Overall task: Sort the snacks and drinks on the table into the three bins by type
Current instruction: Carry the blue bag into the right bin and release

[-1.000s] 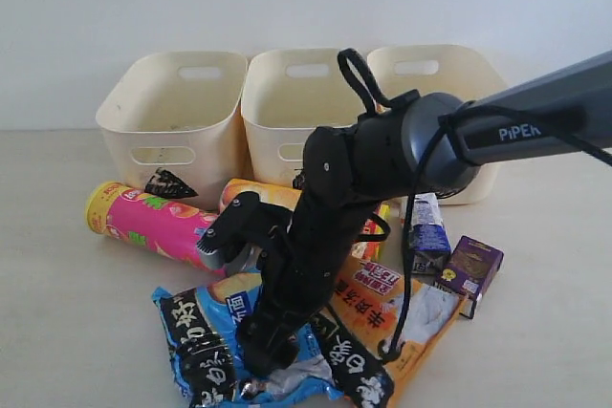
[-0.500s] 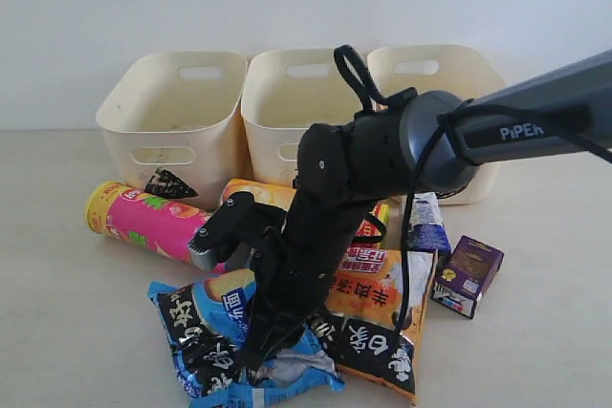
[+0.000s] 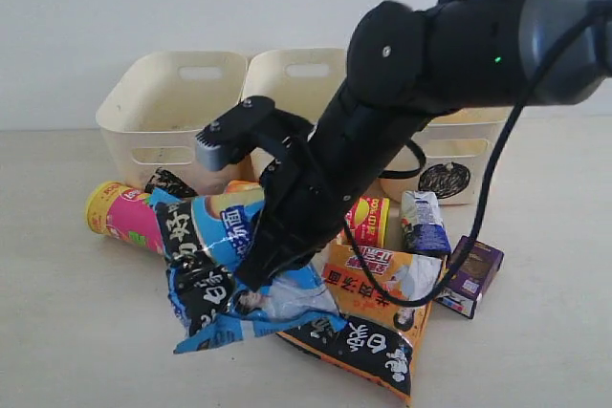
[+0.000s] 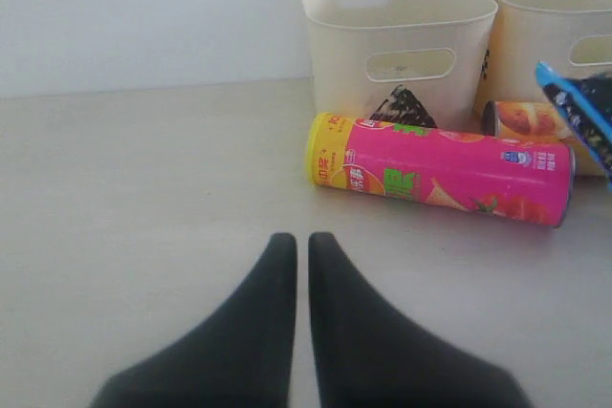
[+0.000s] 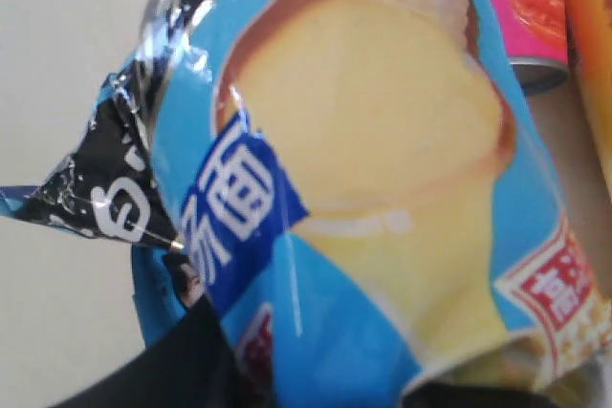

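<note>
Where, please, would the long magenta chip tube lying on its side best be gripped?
Probably grip the long magenta chip tube at mid-length, coming from above and closing across its round body: it lies flat on the beige table, upper side exposed.

A crinkly blue-white-black plastic bag [image 5: 363, 169] fills the frame, with a pale yellow pudding printed on it. The right gripper [image 5: 325, 375] clasps it at six o'clock with dark fingers [image 5: 163, 370]. A magenta cardboard tube [image 5: 524, 2] shows at one o'clock, and the pale beige table [image 5: 67, 64] at nine.

The right arm [image 3: 449, 40] is bulky, rounded, dark grey, with a tiny green light [image 3: 496, 58] and loose black cables [image 3: 490, 183]. The left gripper [image 4: 299, 241] has tapered matte black fingers [image 4: 258, 332].
</note>
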`<state>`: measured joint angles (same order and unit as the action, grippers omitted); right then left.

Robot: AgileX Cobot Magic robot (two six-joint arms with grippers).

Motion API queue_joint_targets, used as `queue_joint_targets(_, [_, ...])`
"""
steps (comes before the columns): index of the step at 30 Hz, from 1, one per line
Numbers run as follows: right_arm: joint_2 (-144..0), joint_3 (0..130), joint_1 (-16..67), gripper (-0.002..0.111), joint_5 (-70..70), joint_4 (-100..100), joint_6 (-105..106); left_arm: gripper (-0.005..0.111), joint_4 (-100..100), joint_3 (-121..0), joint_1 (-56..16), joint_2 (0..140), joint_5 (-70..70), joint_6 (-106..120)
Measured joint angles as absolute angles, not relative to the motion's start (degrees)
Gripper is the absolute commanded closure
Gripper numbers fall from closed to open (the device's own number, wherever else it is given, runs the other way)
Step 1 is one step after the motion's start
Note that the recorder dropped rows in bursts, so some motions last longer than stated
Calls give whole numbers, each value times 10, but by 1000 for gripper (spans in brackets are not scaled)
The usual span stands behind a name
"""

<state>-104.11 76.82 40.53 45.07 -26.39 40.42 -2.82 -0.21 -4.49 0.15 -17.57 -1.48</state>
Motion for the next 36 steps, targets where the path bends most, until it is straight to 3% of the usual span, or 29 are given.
queue_joint_targets(13, [-981,775,216,109,516,-344,434,103,-28,-2,-45,2,-176,-15])
queue_joint_targets(22, [-985,870,104,109,487,-353,421,103,-28,-2,-45,2,-176,-15])
queue_joint_targets(36, [-1127,1006,60,109,356,-350,388,103,-28,-2,-45,2,-176,-15])
